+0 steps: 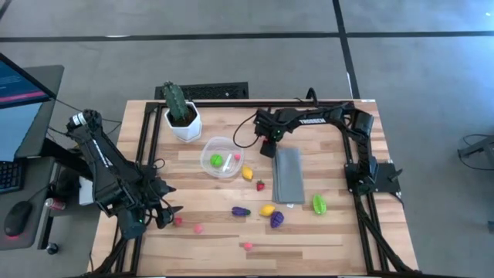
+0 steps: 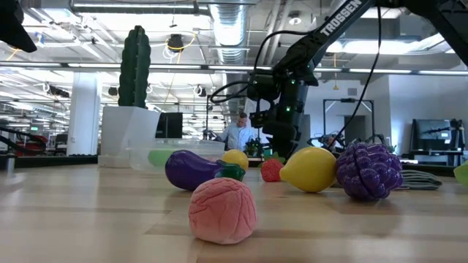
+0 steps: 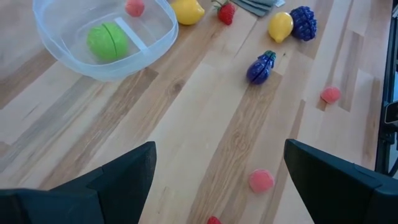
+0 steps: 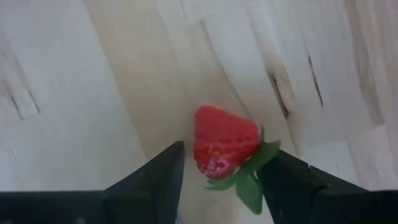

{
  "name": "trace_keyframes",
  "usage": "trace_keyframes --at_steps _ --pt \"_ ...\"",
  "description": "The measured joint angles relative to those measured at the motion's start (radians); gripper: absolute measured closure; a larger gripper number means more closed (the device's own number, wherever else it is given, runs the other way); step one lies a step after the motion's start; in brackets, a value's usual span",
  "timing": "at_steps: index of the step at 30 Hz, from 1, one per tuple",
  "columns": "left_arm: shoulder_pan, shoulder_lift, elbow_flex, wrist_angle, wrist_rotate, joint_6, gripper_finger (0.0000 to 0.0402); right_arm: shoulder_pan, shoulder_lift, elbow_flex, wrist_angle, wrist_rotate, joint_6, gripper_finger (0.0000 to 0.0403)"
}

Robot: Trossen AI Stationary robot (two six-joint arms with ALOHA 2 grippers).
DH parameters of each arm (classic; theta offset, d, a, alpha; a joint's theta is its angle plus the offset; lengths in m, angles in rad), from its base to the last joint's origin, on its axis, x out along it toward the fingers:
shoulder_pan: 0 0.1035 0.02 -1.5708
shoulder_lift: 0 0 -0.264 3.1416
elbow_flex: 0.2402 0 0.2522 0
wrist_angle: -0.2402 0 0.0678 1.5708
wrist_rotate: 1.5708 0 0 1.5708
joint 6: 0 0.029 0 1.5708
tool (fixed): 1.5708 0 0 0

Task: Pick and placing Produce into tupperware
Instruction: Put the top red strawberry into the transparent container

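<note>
- Looking straight down, the high view alone laid out the whole table: the tupperware (image 1: 221, 145) sat left of centre, just right of the potted cactus (image 1: 176, 100), with a green piece (image 1: 215, 161) and a pink piece (image 1: 229, 160) inside.
- Outside it lay the lemon (image 1: 248, 174), a loose strawberry (image 1: 261, 185), an eggplant (image 1: 241, 211), purple grapes (image 1: 277, 219) and a green fruit (image 1: 319, 204) right of the grey cloth (image 1: 289, 176).
- The right gripper (image 1: 268, 147) hung just left of the cloth's far end; the high view hid what was under it.
- Only the right wrist view showed a strawberry (image 4: 224, 143), glossy red with green leaves, within the right gripper (image 4: 224, 165); whether it was clamped could not be told.
- The left gripper (image 1: 166, 210) waited near the table's front left corner; the left wrist view showed it (image 3: 217, 155) spread wide and holding nothing, with the clear, shallow, round tupperware (image 3: 93, 65) beyond.
- The low view alone brought out texture: a wrinkled pink piece (image 2: 223, 210) nearest, bumpy grapes (image 2: 369, 172), a glossy eggplant (image 2: 191, 169).
</note>
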Motion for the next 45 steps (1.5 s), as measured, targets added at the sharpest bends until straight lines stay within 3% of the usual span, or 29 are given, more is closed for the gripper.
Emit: trace_keyframes --at_steps 12,34,45 --pt "0.0 0.0 0.0 -0.018 -0.002 -0.014 0.0058 -0.001 -0.001 0.0 0.0 -0.049 0.018 0.0253" --pt "0.0 0.0 0.0 -0.019 -0.002 -0.015 0.0058 -0.001 -0.001 0.0 0.014 -0.079 0.052 0.0265" --pt "0.0 0.0 0.0 -0.019 -0.002 -0.015 0.0058 0.0 -0.001 0.0 0.027 -0.198 0.026 0.0266"
